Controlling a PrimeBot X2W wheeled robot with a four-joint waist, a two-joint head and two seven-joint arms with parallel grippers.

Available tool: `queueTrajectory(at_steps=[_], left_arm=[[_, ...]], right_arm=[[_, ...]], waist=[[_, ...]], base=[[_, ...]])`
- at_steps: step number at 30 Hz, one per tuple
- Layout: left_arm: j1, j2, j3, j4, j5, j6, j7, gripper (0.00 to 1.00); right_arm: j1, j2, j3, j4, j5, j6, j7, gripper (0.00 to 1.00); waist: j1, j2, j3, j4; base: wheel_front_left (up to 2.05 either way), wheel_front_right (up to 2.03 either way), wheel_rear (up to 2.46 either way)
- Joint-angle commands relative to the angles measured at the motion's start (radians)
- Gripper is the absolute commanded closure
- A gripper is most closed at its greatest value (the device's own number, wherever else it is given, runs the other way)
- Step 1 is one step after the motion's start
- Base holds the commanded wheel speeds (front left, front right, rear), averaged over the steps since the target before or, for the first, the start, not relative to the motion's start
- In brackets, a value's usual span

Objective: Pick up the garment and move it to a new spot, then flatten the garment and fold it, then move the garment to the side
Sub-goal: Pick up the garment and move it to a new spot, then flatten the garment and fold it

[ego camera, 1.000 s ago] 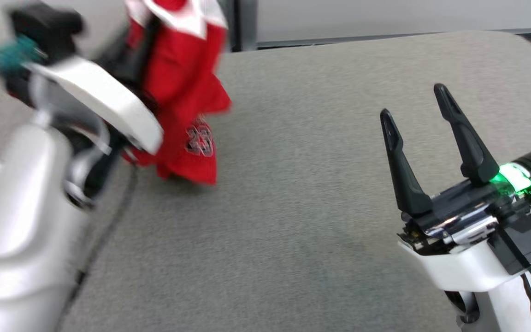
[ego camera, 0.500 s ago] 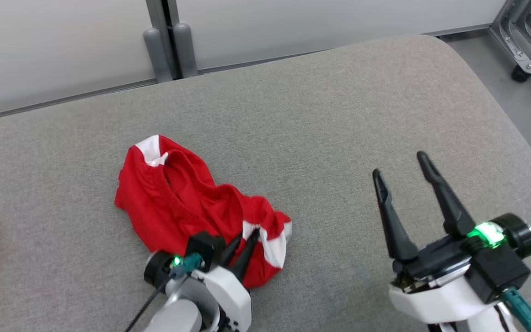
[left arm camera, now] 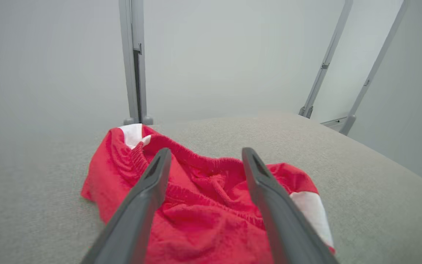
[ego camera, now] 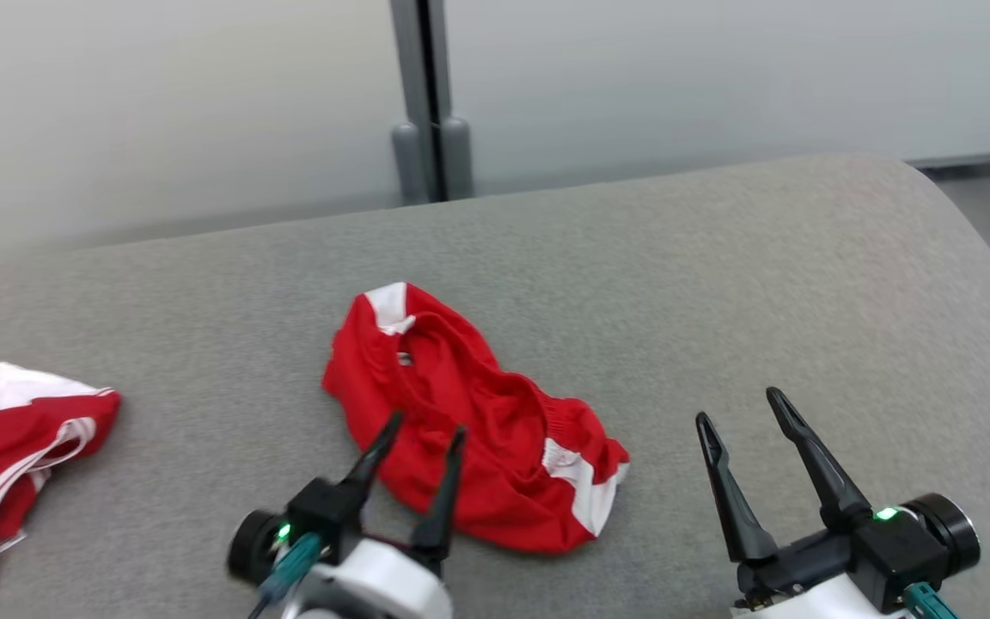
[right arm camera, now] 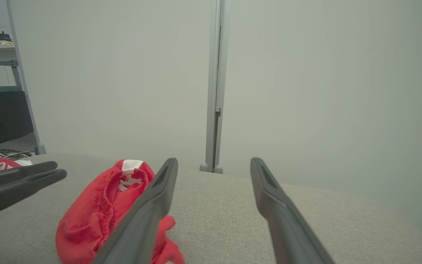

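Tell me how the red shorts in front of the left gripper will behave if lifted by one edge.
Likely floppy: the red shorts lie in soft folds and bunches, so a pinched edge would probably lift while the rest hangs. Probably light, being thin cloth. On the coarse grey table top, a push would likely wrinkle them rather than slide them.
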Motion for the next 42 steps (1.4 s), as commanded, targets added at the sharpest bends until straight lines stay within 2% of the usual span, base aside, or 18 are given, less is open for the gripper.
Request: queueTrajectory(at_steps=[1, 4, 7, 10, 13, 19, 29, 42], left_arm=[[0.063, 0.017, 0.043, -0.043, 0.023, 0.013, -0.001, 0.00], [0.147, 0.018, 0.112, -0.126, 0.080, 0.026, -0.001, 0.00], [0.234, 0.009, 0.196, -0.242, 0.118, 0.003, -0.001, 0.00], [0.307, 0.001, 0.255, -0.309, 0.179, 0.000, -0.001, 0.00], [0.363, -0.008, 0.288, -0.347, 0.224, 0.009, -0.001, 0.00], [0.400, -0.009, 0.277, -0.366, 0.306, 0.017, -0.001, 0.00], [0.388, -0.010, 0.289, -0.344, 0.283, 0.046, -0.002, 0.00], [0.381, -0.010, 0.278, -0.321, 0.268, 0.049, -0.001, 0.00]], right_arm=[[0.022, 0.004, -0.020, 0.012, 0.003, -0.002, -0.001, 0.00], [0.046, 0.016, -0.058, 0.031, -0.003, -0.002, -0.001, 0.00], [0.069, 0.028, -0.084, 0.031, -0.010, -0.002, -0.001, 0.00], [0.098, 0.036, -0.145, 0.021, 0.011, -0.002, -0.001, 0.00], [0.127, 0.044, -0.156, 0.028, -0.006, -0.002, -0.001, 0.00], [0.157, 0.045, -0.152, 0.038, 0.014, -0.002, -0.001, 0.00], [0.156, 0.045, -0.145, 0.051, 0.010, -0.002, -0.001, 0.00], [0.164, 0.045, -0.149, 0.053, 0.022, -0.002, -0.001, 0.00]], waist=[[0.0000, 0.0000, -0.049, 0.059], [0.0000, 0.0000, -0.072, 0.090], [0.0000, 0.0000, -0.088, 0.114], [0.0000, 0.0000, -0.103, 0.126], [0.0000, 0.0000, -0.112, 0.130], [0.0000, 0.0000, -0.122, 0.131], [0.0000, 0.0000, -0.138, 0.145], [0.0000, 0.0000, -0.146, 0.171]], base=[[0.00, 0.00, 0.00], [0.00, 0.00, 0.00], [0.00, 0.00, 0.00], [0.00, 0.00, 0.00], [0.00, 0.00, 0.00], [0.00, 0.00, 0.00], [0.00, 0.00, 0.00], [0.00, 0.00, 0.00]])
